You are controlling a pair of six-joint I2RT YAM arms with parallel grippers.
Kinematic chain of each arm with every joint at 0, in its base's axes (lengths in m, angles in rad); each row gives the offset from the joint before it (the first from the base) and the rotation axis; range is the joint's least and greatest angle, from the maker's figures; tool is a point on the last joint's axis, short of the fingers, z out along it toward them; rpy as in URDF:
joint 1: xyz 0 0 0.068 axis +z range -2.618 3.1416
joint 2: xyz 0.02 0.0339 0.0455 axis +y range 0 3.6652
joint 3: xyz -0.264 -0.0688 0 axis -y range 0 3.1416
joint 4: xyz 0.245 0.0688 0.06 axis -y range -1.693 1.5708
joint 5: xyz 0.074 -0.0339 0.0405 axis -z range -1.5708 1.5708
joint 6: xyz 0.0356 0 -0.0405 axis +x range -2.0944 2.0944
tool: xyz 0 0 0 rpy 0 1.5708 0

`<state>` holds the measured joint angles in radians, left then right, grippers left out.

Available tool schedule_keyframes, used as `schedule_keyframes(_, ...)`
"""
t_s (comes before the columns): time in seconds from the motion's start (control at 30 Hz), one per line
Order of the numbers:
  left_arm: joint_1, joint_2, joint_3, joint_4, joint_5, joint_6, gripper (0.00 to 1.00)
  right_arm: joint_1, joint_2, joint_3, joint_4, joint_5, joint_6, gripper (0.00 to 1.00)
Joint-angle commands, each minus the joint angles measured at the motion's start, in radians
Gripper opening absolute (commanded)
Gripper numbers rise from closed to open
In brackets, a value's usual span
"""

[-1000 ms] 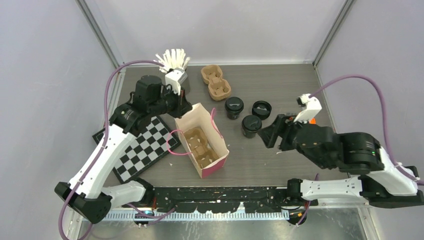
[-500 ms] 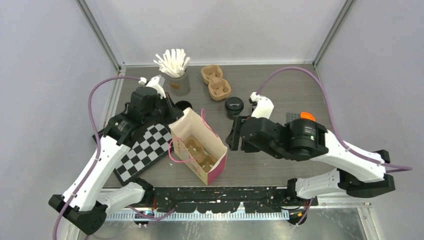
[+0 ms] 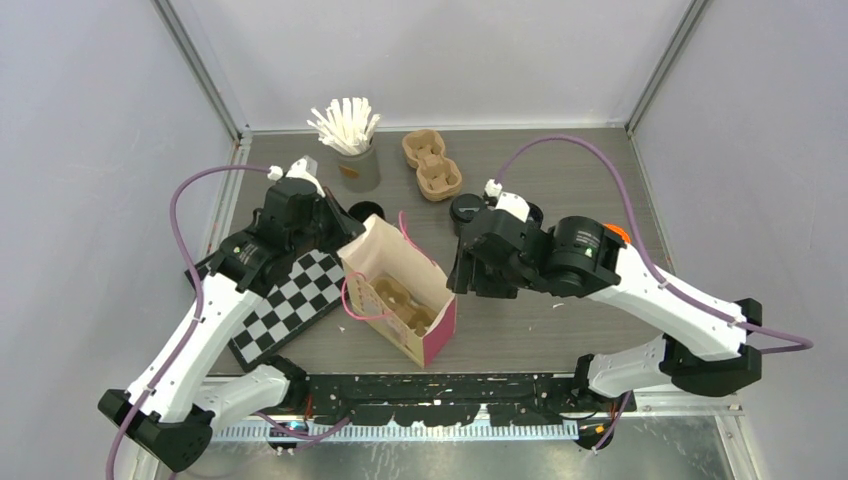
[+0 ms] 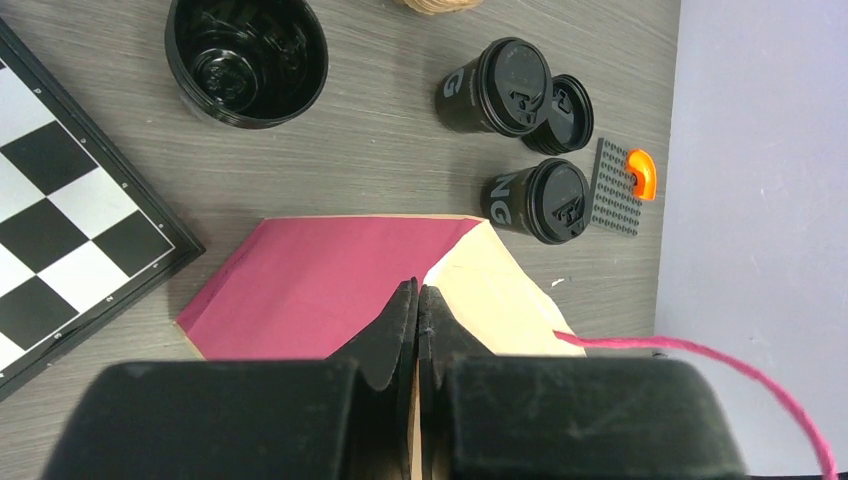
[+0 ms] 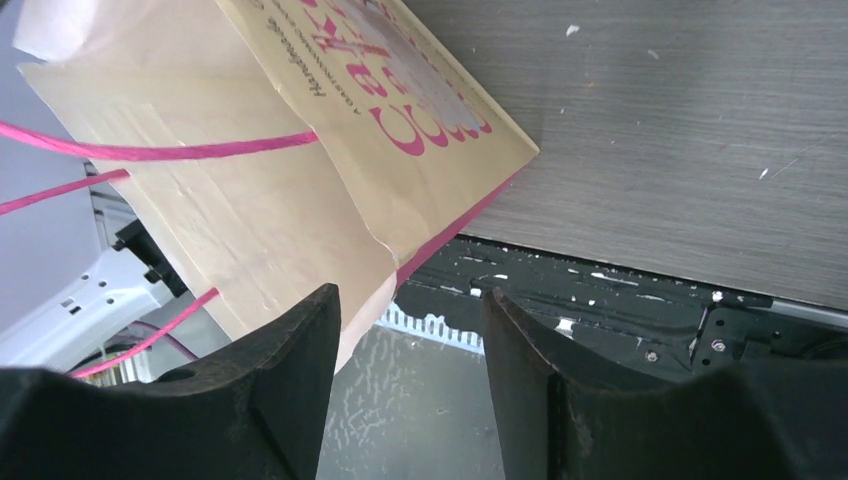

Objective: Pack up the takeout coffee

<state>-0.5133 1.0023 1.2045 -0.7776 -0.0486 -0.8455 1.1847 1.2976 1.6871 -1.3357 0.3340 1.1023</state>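
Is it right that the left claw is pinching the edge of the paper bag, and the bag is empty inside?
Not quite. The bag is not empty: a brown cup tray sits inside it, as the top view shows. The rest is right: the left gripper is pinching the bag's edge.

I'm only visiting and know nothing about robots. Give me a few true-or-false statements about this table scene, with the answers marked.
1. The left gripper pinches the paper bag at its rim. True.
2. The right gripper holds a coffee cup. False: its jaws stand open and empty beside the bag.
3. A brown cup carrier sits inside the bag. True.
4. Every black cup has its lid on. False: the open cup near the checkerboard has none.
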Motion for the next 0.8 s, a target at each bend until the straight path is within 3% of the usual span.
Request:
schedule_keyframes(0.0, -0.004, 0.005, -0.005, 0.054, 0.005, -0.047, 0.0, -0.018, 0.046, 0.028, -0.015, -0.074, 0.021, 0.58)
schedule_keyframes(0.13, -0.004, 0.003, -0.006, 0.053, 0.007, -0.043, 0.0, -0.034, 0.052, 0.007, -0.034, -0.082, 0.049, 0.52)
schedule_keyframes(0.47, -0.004, -0.016, 0.002, 0.038, 0.021, -0.076, 0.0, -0.087, 0.06, 0.019, -0.018, -0.101, 0.015, 0.14)
schedule_keyframes(0.63, -0.003, 0.0, 0.029, 0.003, 0.044, -0.039, 0.0, -0.163, 0.067, 0.048, -0.021, -0.118, -0.061, 0.01)
schedule_keyframes(0.77, -0.004, -0.001, 0.09, -0.055, 0.044, 0.042, 0.17, -0.222, 0.073, 0.063, -0.006, -0.144, -0.168, 0.0)
